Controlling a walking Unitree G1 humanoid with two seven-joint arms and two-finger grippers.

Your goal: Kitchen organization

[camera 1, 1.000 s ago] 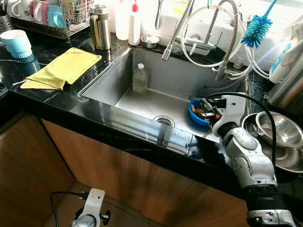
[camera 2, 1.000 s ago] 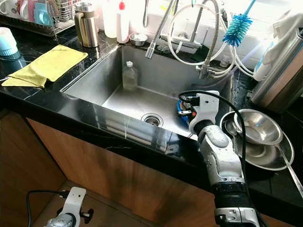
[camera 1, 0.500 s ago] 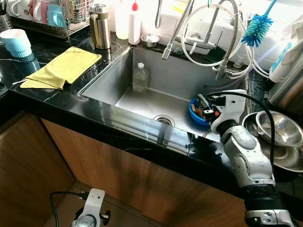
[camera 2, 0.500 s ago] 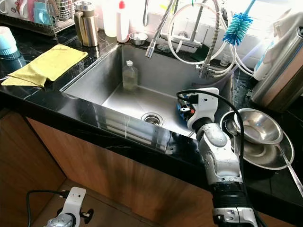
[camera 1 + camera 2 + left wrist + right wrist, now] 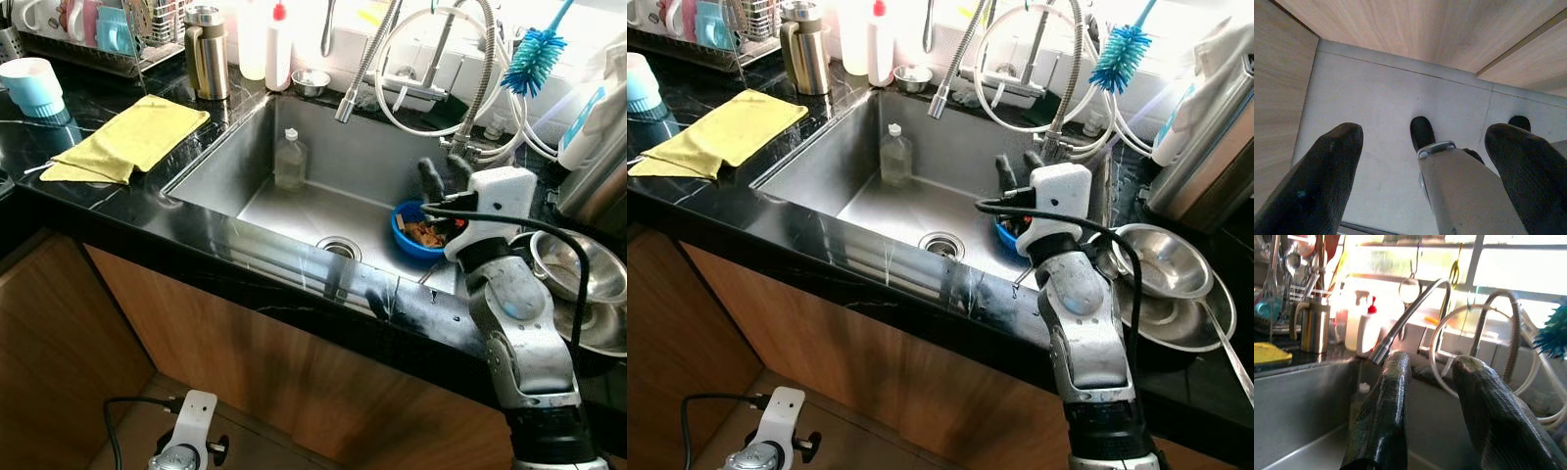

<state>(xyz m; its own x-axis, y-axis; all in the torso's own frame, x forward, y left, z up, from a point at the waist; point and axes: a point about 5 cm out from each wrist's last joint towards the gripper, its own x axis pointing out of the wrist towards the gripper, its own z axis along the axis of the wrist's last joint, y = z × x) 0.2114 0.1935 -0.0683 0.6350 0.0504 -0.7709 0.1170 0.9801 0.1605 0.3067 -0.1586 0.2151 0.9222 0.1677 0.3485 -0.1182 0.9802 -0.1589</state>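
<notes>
Here's the blue bowl (image 5: pixel 419 235), sitting on the sink (image 5: pixel 294 206) floor in the near right corner, with brown scraps in it. Right above it hangs the right gripper (image 5: pixel 443 176), its two black fingers (image 5: pixel 1382 416) pointing up and away toward the far wall, spread apart with nothing between them. The silver right arm (image 5: pixel 516 323) reaches in over the near right edge of the black counter (image 5: pixel 118 220), a black cable looping across its white wrist.

Moving outward: the drain (image 5: pixel 339 249) sits just left of the bowl, and a clear plastic bottle (image 5: pixel 290 163) stands upright farther left against the sink's far wall. A flexible tap hose (image 5: pixel 364 64) dangles over the far side of the basin. To the right of the arm, steel bowls (image 5: pixel 578 269) are stacked on the counter. A blue bottle brush (image 5: pixel 531 57) hangs head-down at the far right.

On the left counter lies a yellow cloth (image 5: pixel 127 142), with a light blue cup (image 5: pixel 31 88) at the far left. A steel jug (image 5: pixel 207 55) stands at the sink's far left corner, beside a white squeeze bottle with a red cap (image 5: pixel 279 49).

Down low, the left gripper (image 5: pixel 1422 171) hangs by the wooden cabinet (image 5: pixel 196 343), over pale floor, its fingers (image 5: pixel 1317 181) wide apart and empty.
</notes>
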